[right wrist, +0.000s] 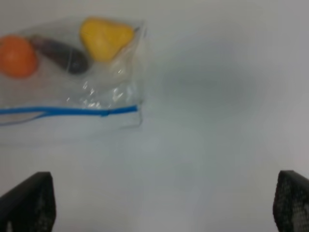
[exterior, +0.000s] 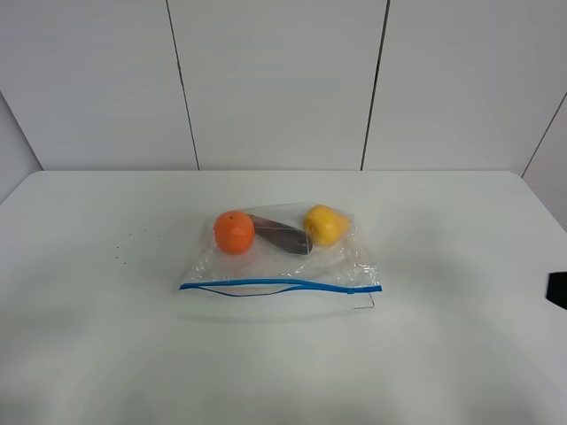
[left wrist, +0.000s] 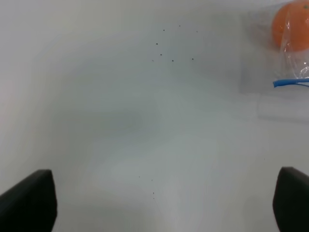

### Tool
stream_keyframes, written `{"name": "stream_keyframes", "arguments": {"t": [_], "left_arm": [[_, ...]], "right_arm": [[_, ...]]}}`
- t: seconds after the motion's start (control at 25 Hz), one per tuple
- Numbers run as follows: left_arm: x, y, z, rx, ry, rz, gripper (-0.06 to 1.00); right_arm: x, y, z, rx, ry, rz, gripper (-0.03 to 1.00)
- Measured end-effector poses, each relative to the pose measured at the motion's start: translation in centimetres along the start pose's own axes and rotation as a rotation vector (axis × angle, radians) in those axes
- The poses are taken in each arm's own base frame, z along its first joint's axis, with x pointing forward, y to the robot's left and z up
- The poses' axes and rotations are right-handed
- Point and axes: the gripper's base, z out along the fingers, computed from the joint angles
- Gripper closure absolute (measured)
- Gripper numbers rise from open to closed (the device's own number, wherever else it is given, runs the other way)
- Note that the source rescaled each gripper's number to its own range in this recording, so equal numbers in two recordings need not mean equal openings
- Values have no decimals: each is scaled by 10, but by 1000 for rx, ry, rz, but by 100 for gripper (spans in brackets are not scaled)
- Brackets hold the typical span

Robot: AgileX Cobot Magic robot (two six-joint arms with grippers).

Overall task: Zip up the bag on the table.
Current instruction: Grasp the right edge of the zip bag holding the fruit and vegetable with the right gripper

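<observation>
The bag (exterior: 279, 257) lies flat near the middle of the table (exterior: 443, 354), with its blue zipper strip (exterior: 280, 285) along the edge nearest to the robot. Toward the left end the strip seems to part into two lines, so I judge it open there. The left hand (left wrist: 160, 202) and the right hand (right wrist: 161, 203) are both spread wide, hold nothing, and are well apart from the bag. The risk I see is that the bag is light and crinkly: if only one hand pushes along the strip, the whole bag may slide on the smooth table. The orange (exterior: 234, 232) could also roll and pull the film, and a thin flat strip is hard to pinch.
</observation>
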Motion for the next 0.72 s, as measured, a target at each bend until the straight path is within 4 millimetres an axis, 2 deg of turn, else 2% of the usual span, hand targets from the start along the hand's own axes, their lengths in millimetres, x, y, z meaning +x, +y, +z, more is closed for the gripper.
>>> {"name": "stream_keyframes", "arguments": {"t": [0.16, 0.28, 0.48, 0.64, 0.72], "left_arm": [[0, 0, 0, 0, 0, 0, -5], [0, 0, 0, 0, 0, 0, -5], [0, 0, 0, 0, 0, 0, -5], [0, 0, 0, 0, 0, 0, -5], [0, 0, 0, 0, 0, 0, -5]], "right_arm": [[-25, 2, 52, -98, 166, 23, -3], [-34, 1, 95, -183, 271, 33, -3], [-34, -6, 167, -314, 433, 45, -3], [-36, -10, 210, -467, 502, 51, -3], [-40, -18, 229, -530, 514, 90, -3]]}}
